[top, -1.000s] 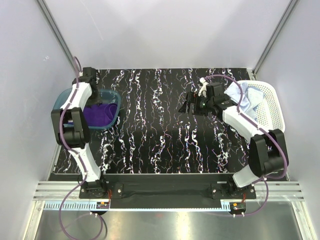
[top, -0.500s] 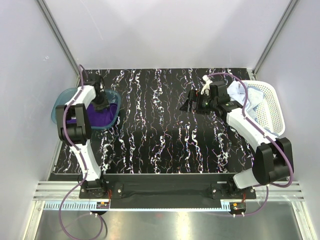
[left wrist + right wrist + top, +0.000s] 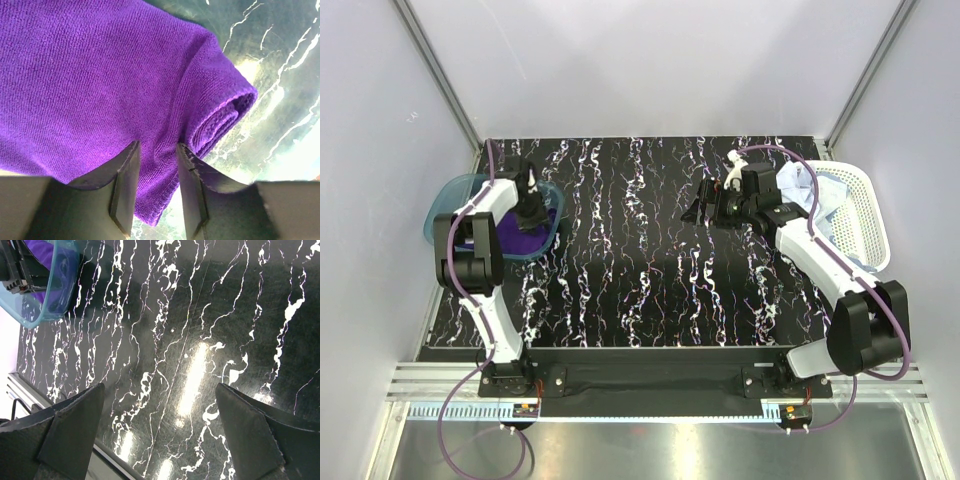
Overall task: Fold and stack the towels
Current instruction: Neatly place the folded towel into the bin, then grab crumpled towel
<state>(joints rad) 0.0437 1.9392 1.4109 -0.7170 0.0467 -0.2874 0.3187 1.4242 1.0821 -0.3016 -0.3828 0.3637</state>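
The purple towel (image 3: 508, 238) lies folded in the teal tray (image 3: 442, 196) at the left. My left gripper (image 3: 530, 212) is down inside the tray on it. In the left wrist view its fingers stand a narrow gap apart; the left gripper (image 3: 156, 150) presses its tips onto the purple towel (image 3: 100, 75) near the hem, and flat cloth shows between them. The right gripper (image 3: 695, 210) hovers wide open and empty over mid-table. The right gripper (image 3: 160, 405) sees only tabletop between its fingers. Light blue towel (image 3: 832, 195) and paler cloth (image 3: 794, 184) lie bunched in the basket.
The white mesh basket (image 3: 868, 215) stands at the right edge, just behind my right forearm. The teal tray (image 3: 52, 307) shows at the top left of the right wrist view. Grey walls enclose the black marbled table (image 3: 640, 280).
My left arm swung from behind the tray's far corner forward into the tray, onto the purple towel. The right arm's elbow shifted toward the front edge and right; its gripper stayed open over mid-table.
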